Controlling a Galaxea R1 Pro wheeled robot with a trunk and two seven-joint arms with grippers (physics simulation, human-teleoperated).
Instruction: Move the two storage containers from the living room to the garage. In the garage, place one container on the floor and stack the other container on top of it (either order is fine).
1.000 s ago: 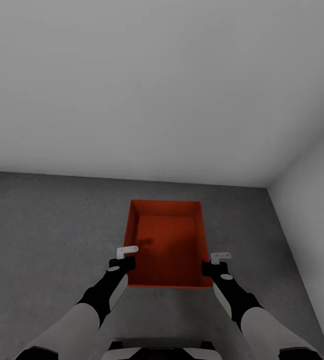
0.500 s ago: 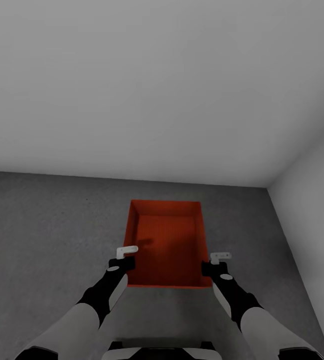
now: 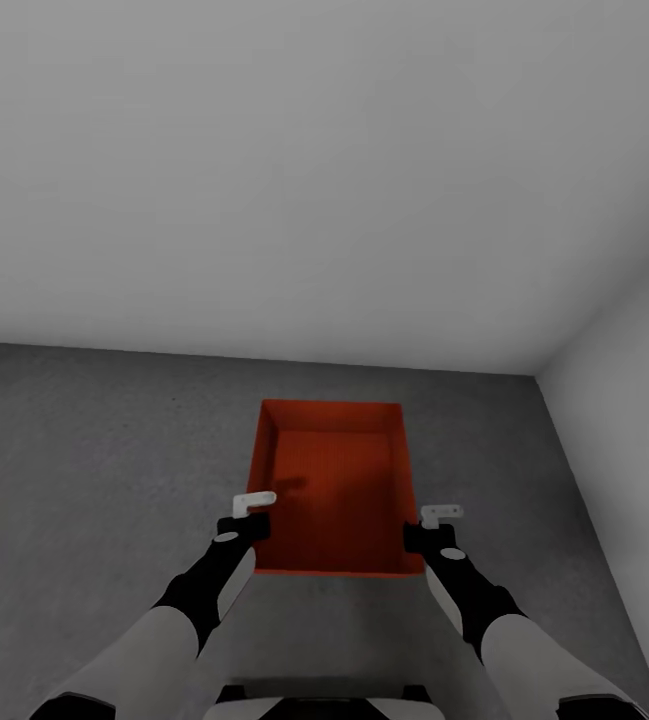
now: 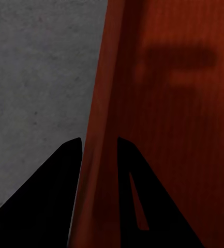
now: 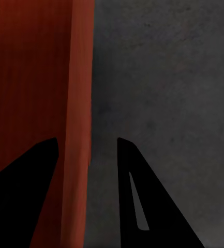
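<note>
One orange-red storage container (image 3: 334,480) rests open side up on the dark grey garage floor (image 3: 94,450), close to the corner of the pale walls. My left gripper (image 3: 256,503) straddles its left side wall near the front corner. In the left wrist view, that gripper (image 4: 99,140) is partly open astride the container's wall (image 4: 168,103), with a gap to the inner finger. My right gripper (image 3: 441,514) is at the right side wall. In the right wrist view, it (image 5: 87,140) stands open astride the container's wall (image 5: 29,77), with a gap to the outer finger over the floor (image 5: 168,77).
A plain grey back wall (image 3: 264,150) stands just beyond the container. A side wall (image 3: 624,400) closes the right, about a container's width away. Bare concrete stretches out to the left.
</note>
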